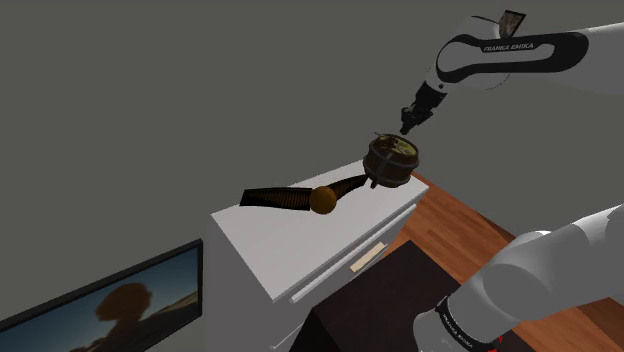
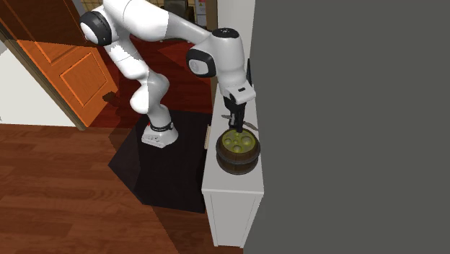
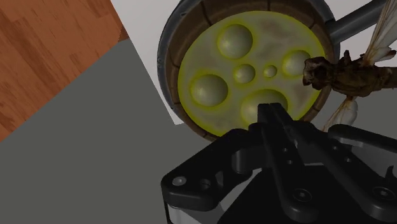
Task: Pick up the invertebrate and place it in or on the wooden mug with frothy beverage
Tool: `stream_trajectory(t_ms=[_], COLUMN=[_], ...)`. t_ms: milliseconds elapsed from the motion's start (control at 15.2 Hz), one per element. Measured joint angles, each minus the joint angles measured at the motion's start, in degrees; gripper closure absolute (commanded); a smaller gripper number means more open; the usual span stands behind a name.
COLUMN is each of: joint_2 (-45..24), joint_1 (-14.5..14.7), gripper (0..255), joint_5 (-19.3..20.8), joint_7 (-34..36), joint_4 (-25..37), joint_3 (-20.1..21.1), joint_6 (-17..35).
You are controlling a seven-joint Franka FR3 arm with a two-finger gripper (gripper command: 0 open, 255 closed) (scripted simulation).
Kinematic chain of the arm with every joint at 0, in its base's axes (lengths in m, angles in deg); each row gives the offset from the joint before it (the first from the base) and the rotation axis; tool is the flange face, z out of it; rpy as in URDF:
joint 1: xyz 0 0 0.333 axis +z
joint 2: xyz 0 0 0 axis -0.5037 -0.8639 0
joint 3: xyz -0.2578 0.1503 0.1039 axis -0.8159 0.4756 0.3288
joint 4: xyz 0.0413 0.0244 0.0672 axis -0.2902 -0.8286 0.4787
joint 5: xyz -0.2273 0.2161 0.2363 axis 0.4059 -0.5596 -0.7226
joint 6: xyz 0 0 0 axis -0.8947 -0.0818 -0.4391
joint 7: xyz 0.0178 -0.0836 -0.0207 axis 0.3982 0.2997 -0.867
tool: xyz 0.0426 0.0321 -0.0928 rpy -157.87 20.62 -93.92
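We record first the wrist view: the gripper (image 3: 271,109) has its two black fingers brought together with nothing between them, just over the near edge of the mug (image 3: 168,63). The mug is a wooden barrel shape with a yellow-green bubbled froth. The insect (image 3: 350,76), brown with pale, see-through wings, lies across the mug's rim beside the grey handle (image 3: 356,22), its head end reaching onto the edge of the froth; it is clear of the fingers. A strip of the white cabinet (image 3: 143,25) top shows beside the mug, and wood floor (image 3: 51,51) beyond. In the shoulder view the mug stands at the far end of the cabinet top, with the gripper just above it and pointing down. On the top, just left of the mug, we note a brown ball (image 1: 322,200) touching a flat dark object (image 1: 275,197) that we cannot identify. A screen (image 1: 110,300) sits low at that view's left. In the second exterior view the arm reaches from its dark stand (image 2: 166,173) over the narrow cabinet, the fingers upright just above the mug's rim. The cabinet stands against a grey wall (image 2: 346,130); an orange door (image 2: 72,65) stands at that view's upper left.
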Motion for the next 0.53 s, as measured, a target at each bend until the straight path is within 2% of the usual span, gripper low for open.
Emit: stream_trajectory(t_ms=[132, 198, 330, 528], joint_2=[0.00, 0.00, 0.71, 3.93], joint_1=[0.00, 0.00, 0.39, 2.51], gripper=[255, 0, 0, 0], joint_5=[0.00, 0.00, -0.20, -1.29], joint_7=[0.00, 0.00, -0.97, -6.58], joint_4=[0.00, 0.00, -0.44, -2.35], joint_3=[0.00, 0.00, 0.10, 0.39], joint_6=[0.00, 0.00, -0.42, -2.57])
